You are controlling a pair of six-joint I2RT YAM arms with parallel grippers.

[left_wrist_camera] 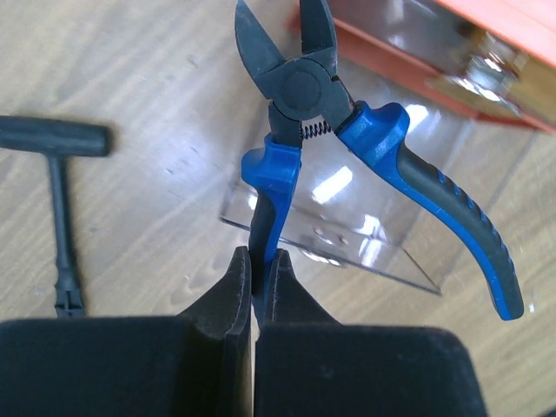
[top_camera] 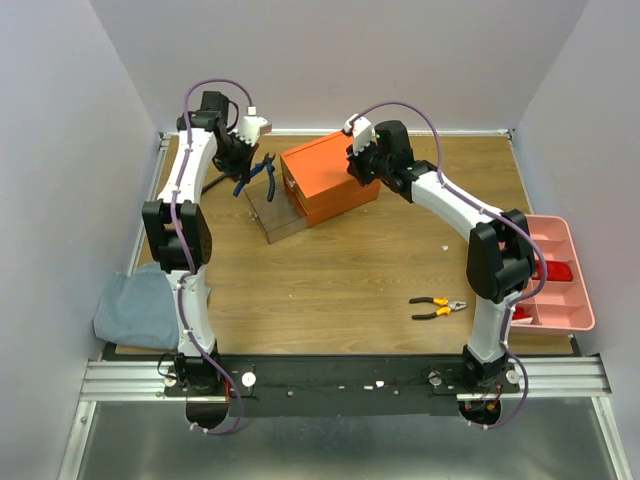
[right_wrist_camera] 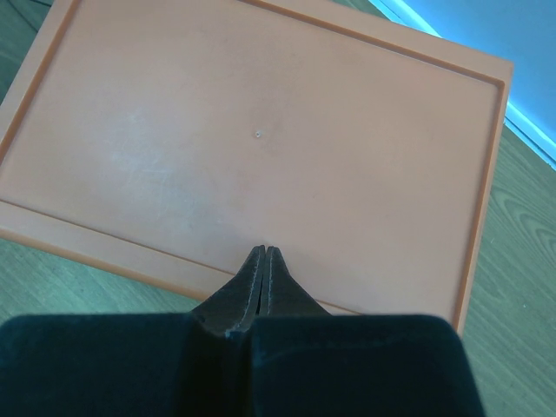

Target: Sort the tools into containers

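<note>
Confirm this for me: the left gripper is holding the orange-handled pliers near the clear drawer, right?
Wrong colour. The left gripper holds the blue-handled pliers near the clear drawer, as the left wrist view shows; the orange-handled pliers lie on the table.

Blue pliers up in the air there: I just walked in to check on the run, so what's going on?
The left gripper is shut on one handle of the blue-handled pliers, holding them over the clear drawer pulled out of the orange box. The right gripper is shut, holding nothing, its tips at the box's lid; whether they touch it is unclear. The orange-handled pliers and a black T-handle tool lie on the table, unsorted.
</note>
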